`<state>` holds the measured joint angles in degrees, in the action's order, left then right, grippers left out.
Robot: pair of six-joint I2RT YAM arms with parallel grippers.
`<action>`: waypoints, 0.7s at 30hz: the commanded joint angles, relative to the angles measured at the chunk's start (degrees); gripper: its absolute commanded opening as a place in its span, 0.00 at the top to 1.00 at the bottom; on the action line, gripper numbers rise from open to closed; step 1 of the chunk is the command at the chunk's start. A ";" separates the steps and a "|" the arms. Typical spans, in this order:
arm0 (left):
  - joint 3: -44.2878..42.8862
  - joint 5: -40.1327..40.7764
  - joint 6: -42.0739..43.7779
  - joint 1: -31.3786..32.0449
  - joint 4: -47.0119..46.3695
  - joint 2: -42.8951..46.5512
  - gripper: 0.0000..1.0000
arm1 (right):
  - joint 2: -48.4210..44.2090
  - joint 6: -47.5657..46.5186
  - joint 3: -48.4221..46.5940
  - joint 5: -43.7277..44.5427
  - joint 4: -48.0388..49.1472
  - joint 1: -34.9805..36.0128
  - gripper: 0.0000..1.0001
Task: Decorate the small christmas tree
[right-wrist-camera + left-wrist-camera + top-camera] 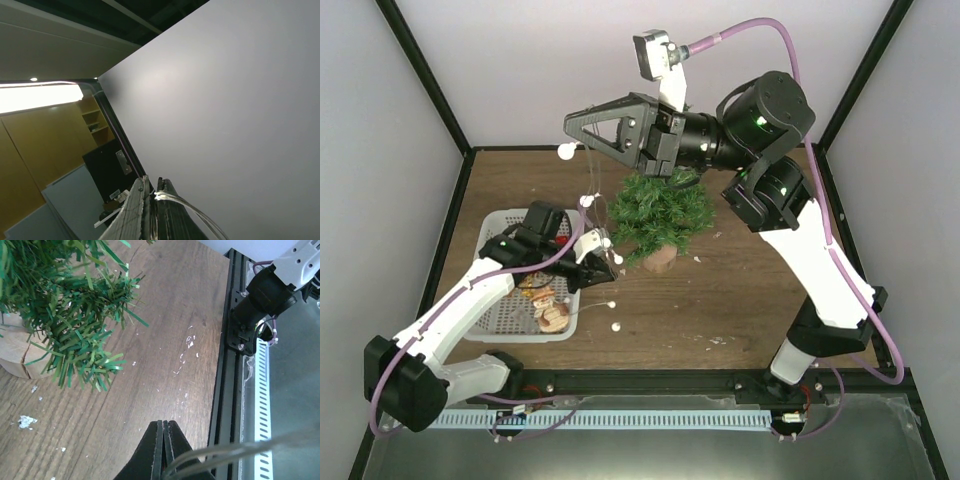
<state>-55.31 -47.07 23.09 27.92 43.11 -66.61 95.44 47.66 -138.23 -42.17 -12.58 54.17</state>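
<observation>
Your table point(750, 290) is a brown wood-grain surface, and everything below is placed from the small christmas tree point(660, 210). The tree stands upright on its round wooden base point(660, 262) near the middle of the table, to the left of the right arm's elbow.

To the tree's left sits the white basket point(500, 225). It holds a few tan and red ornaments point(552, 310), too small for you to identify.

Your right pincer point(570, 125) is raised high, above and to the left of the treetop. Its jaws are closed on the bead string point(590, 175), and in the right wrist view you see a clear strand looping out from between the fingers point(165, 200).

Your left pincer point(603, 268) is low, just left of the tree's base and beside the basket's right edge. In the left wrist view its jaws are pressed together, and the clear strand seems to come out from between them. The contact point itself is hard to make out.

The string runs down between the two pincers just left of the tree's branches, with white beads point(565, 152) spaced along it. Its tail trails onto the table in front of the tree.

White flecks point(189, 342) lie scattered on the wood near the base.
</observation>
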 commanded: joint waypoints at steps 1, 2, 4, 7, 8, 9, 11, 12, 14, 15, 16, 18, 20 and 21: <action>-2.09 0.60 -0.83 0.19 -1.30 -0.49 1.00 | -2.78 0.33 0.41 0.19 1.02 -0.30 0.99; -2.81 1.41 -0.47 0.16 -0.69 -0.35 1.00 | -3.13 0.18 0.57 0.34 0.80 -0.30 0.99; -3.79 3.94 0.34 0.12 0.51 0.72 1.00 | -4.12 -0.40 1.33 0.70 0.21 -0.30 0.99; -4.76 9.22 0.77 -0.34 0.95 3.80 1.00 | -6.62 -1.18 4.40 1.42 0.43 -0.30 0.99; -5.37 10.82 1.09 -0.77 1.41 4.98 1.00 | -7.53 -1.40 5.80 1.64 0.74 -0.31 0.99; -5.91 12.23 1.54 -1.17 1.90 6.12 1.00 | -8.49 -1.55 7.24 1.85 0.93 -0.30 0.99; -6.90 15.64 1.91 -1.98 2.30 8.52 1.00 | -10.20 -1.83 9.87 2.06 1.47 -0.30 0.99; -7.41 17.59 1.87 -2.26 2.42 9.20 1.00 | -11.04 -1.86 11.03 2.21 1.82 -0.30 0.99; -8.17 22.05 1.32 -2.43 2.22 11.20 1.00 | -12.57 -1.66 13.18 2.35 2.55 -0.30 0.99; -8.65 24.12 1.00 -2.53 1.82 12.61 1.00 | -13.19 -1.55 14.25 2.29 2.95 -0.30 0.99; -8.93 26.23 0.91 -2.64 1.58 13.42 1.00 | -13.79 -1.52 14.54 2.32 3.03 -0.30 0.99; -10.54 30.46 0.98 -2.74 1.43 14.70 1.00 | -14.63 -1.32 15.34 2.24 3.07 -0.30 0.99; -12.50 35.36 1.79 -2.85 0.62 15.69 1.00 | -15.07 -1.17 15.70 1.78 2.86 -0.30 0.99; -13.91 37.79 2.56 -2.94 0.20 15.94 1.00 | -15.24 -1.17 15.78 1.61 2.57 -0.30 0.99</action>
<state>-65.17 -20.93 24.14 25.47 45.08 -52.05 81.56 46.81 -122.67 -40.45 -11.07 54.13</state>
